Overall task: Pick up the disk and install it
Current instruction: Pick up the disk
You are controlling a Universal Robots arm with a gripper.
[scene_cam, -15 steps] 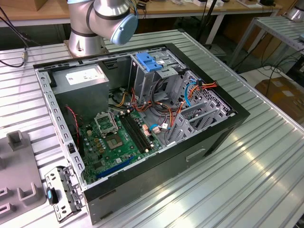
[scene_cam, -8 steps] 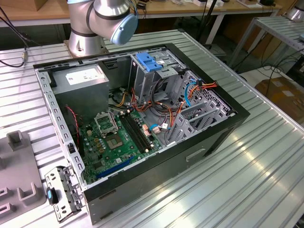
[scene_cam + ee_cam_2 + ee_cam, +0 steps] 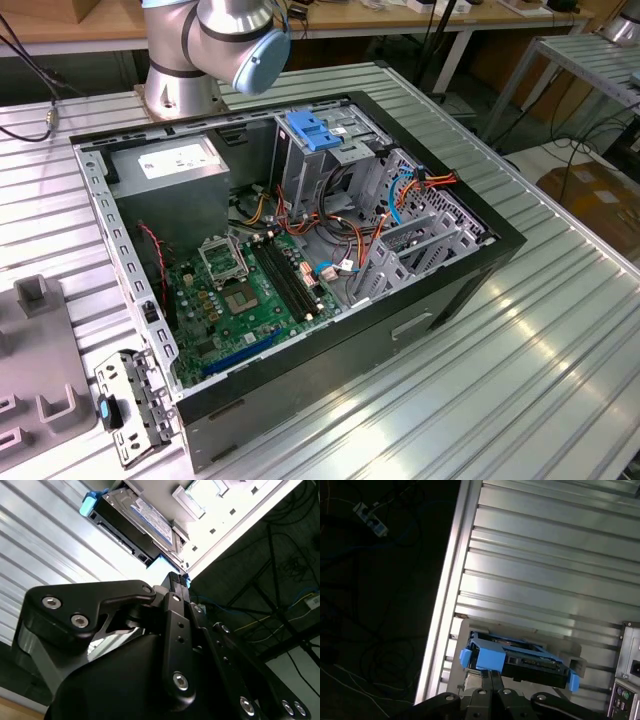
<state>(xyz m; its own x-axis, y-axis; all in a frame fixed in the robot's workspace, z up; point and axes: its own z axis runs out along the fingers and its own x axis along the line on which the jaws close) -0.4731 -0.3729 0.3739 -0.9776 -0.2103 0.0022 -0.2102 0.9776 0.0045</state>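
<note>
One disk (image 3: pixel 530 664) just beside the end effector (image 3: pixel 491 676)

ribbed aluminium table (image 3: pixel 560 340); wooden workbench (image 3: pixel 90 25) behind; cardboard box (image 3: pixel 595 195) on floor; cables (image 3: pixel 365 645) below.

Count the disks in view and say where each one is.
1. The disk lies on a pale holder on the ribbed table, near its edge, in both wrist views. Others may be hidden inside the computer case.
</note>
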